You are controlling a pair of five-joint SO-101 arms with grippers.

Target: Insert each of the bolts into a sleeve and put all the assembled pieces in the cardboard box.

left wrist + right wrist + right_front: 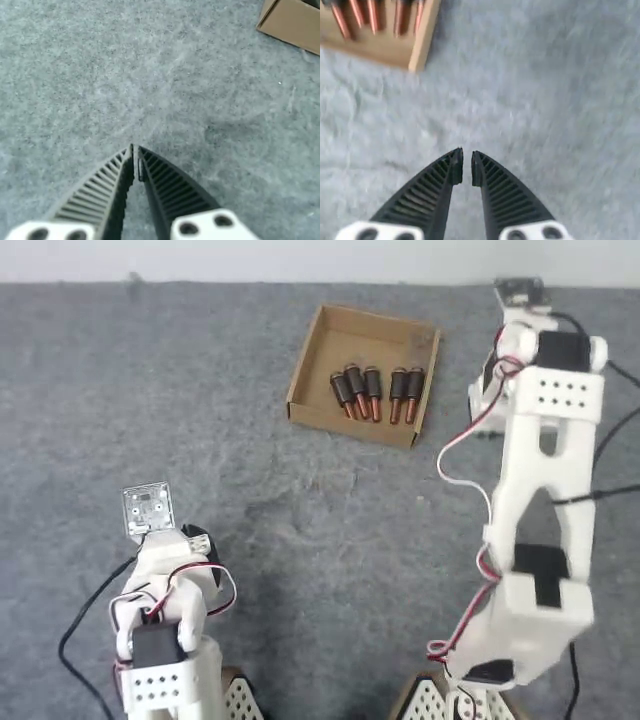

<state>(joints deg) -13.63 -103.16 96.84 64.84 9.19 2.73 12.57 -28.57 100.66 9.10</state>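
The cardboard box (304, 368) lies at the table's far middle. Several assembled pieces (372, 392), black sleeves with copper bolt ends, lie side by side in it. My left gripper (134, 150) is shut and empty, low over bare grey felt at the near left, with a corner of the box (295, 22) far beyond it. My right gripper (466, 156) is shut with only a sliver between its tips, holding nothing, over the felt just right of the box wall (422, 40). The copper ends of the pieces (370, 15) show inside that wall.
Grey felt covers the whole table. The left arm (165, 590) stands at the near left and the right arm (545, 490) stretches up the right side toward the box. A wide stretch of felt lies between them. A pale wall runs along the far edge.
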